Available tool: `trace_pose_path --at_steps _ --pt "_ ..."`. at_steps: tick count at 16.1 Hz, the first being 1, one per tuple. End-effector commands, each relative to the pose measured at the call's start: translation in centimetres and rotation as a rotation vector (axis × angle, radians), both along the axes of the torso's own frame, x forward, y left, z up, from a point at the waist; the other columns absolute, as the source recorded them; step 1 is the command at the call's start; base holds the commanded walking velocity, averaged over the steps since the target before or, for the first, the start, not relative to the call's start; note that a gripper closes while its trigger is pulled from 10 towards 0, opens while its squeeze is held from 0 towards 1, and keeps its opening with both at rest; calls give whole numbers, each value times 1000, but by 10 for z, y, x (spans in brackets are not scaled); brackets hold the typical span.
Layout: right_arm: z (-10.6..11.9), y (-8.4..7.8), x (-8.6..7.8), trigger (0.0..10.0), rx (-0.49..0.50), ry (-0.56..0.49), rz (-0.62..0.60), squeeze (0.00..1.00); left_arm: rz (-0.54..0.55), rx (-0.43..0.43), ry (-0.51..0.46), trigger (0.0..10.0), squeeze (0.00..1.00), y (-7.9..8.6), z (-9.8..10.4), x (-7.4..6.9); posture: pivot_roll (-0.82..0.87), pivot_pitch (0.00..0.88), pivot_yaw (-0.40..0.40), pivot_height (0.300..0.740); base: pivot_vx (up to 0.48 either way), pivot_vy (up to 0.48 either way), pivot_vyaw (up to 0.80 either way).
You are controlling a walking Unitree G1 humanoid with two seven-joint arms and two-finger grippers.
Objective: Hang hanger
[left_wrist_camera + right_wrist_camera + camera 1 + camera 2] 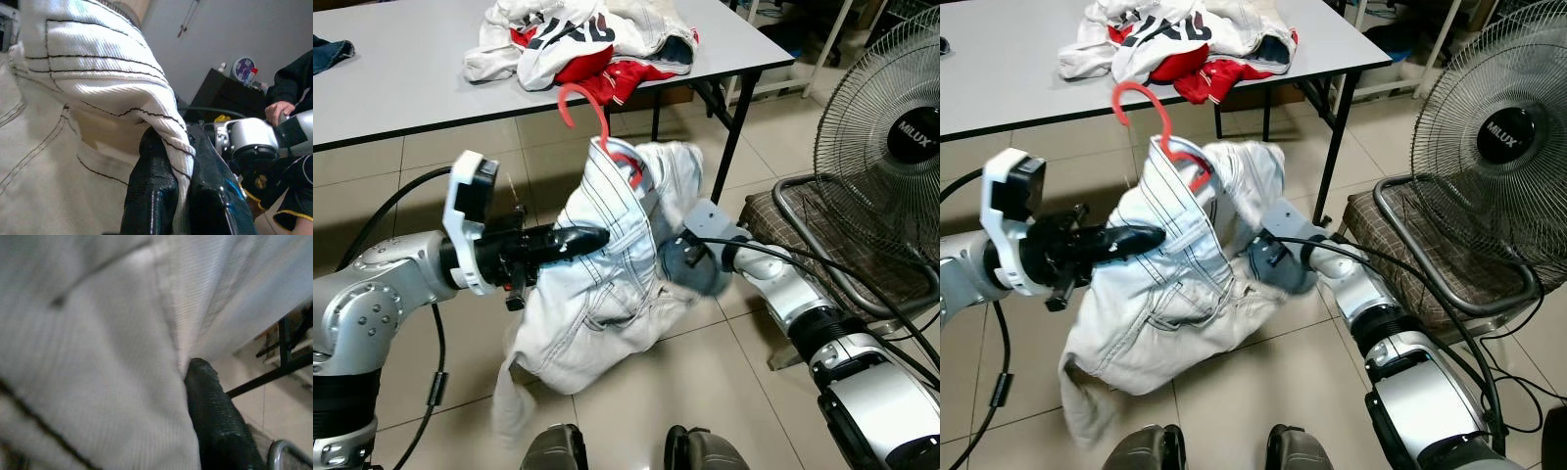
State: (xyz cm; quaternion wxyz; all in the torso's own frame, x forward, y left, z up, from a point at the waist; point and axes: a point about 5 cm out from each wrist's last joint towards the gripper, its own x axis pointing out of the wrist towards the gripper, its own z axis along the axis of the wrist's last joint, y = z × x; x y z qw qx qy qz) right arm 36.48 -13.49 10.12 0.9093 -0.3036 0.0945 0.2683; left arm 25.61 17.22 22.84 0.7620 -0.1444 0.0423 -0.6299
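**Hanger and jeans held up between both arms, over the floor in front of the table**

The red hanger (600, 125) is sitting roughly upright, long axis running up and down with a slight lean. Its hook is pointing up toward the table edge (607, 106), with the open end of the hook curling toward the robot's left. The lower part is going into the waistband of the white jeans (607, 284); the hanger's arms are hidden inside the cloth.

The left gripper (582, 239) is reaching in level from the robot's left, fingers pointing right. In the left wrist view its fingers (156, 191) are pinching a fold of the white denim between them, nearly closed, with only the cloth thickness between.

The right gripper (1268, 257) is coming in from the right, buried in the jeans. One black finger (215, 421) is lying against the fabric in the right wrist view; the other is hidden, so I cannot tell how far it is open or whether it has a grip.

The jeans are sagging below the arms, the lowest leg trailing toward the tiled floor (705, 392) close to the robot's feet.

Room: the table with a clothes pile (578, 39) is just beyond the hook. A standing fan (891, 147) and a metal-framed chair (822, 235) are crowding the right arm's side. Open floor on the left.

A person's hand (279, 110) is showing in the background of the left wrist view.
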Motion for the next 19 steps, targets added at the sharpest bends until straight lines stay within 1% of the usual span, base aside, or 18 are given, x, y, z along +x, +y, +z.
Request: trace_pose_path --at_steps 1,2,3,4,5,6,7,8,9,10,11,12,13,15,16,17,18,19 --pt "-9 -8 -4 10000 10 47 -24 1000 -14 -59 -112 0 0 2 21 -3 -51 121 15 740 0 0 0" --pt "-7 -10 -4 10000 42 36 -21 1000 32 -15 -112 0 0 4 16 1 -52 121 15 740 0 0 0" --pt "-1 -13 -4 10000 94 11 2 1000 103 84 -128 0 0 6 6 8 -50 120 15 740 0 0 0" --pt "2 -14 -4 10000 115 -6 17 1000 132 137 -138 0 0 8 1 11 -50 120 15 740 0 0 0" --pt "11 -18 -7 10000 155 -47 84 1000 209 269 -179 0 0 12 -11 20 -54 120 15 740 0 0 0" --pt "18 -23 -12 10000 188 -74 150 1000 276 372 -230 0 0 17 -19 28 -58 120 18 740 0 0 0" --pt "24 -27 -19 10000 218 -83 225 1000 328 446 -274 0 0 20 -24 35 -61 120 18 740 0 0 0" --pt "25 -28 -21 10000 225 -85 250 1000 341 471 -291 0 0 21 -25 37 -61 120 18 740 0 0 0" --pt "30 -33 -30 10000 231 -77 338 1000 404 501 -333 0 0 24 -27 45 -70 121 24 740 0 0 0" --pt "33 -39 -39 10000 239 -60 402 1000 456 492 -365 0 0 25 -26 52 -75 120 27 740 0 0 0" --pt "34 -42 -43 10000 237 -53 426 1000 479 480 -388 0 0 25 -25 55 -75 120 27 740 0 0 0" --pt "39 -44 -46 10000 260 -56 447 1000 470 500 -440 0 0 25 -27 57 -78 116 28 740 0 0 0" --pt "51 -45 -44 10000 305 -75 454 1000 433 548 -480 0 0 25 -32 56 -78 116 28 740 0 0 0" --pt "74 -46 -39 10000 346 -89 487 1000 400 595 -505 0 0 27 -41 56 -76 113 21 740 0 0 0" --pt "81 -46 -39 10000 341 -74 519 1000 382 597 -507 0 0 26 -43 55 -75 112 18 740 0 0 0" --pt "92 -45 -38 10000 304 -52 587 1000 332 605 -502 0 0 25 -47 52 -74 112 13 740 0 0 0" --pt "105 -44 -37 10000 248 -15 673 1000 247 612 -493 0 0 22 -53 46 -73 112 5 740 0 0 0" --pt "109 -43 -37 10000 231 3 698 1000 223 614 -490 0 0 21 -54 44 -74 111 1 740 0 0 0"
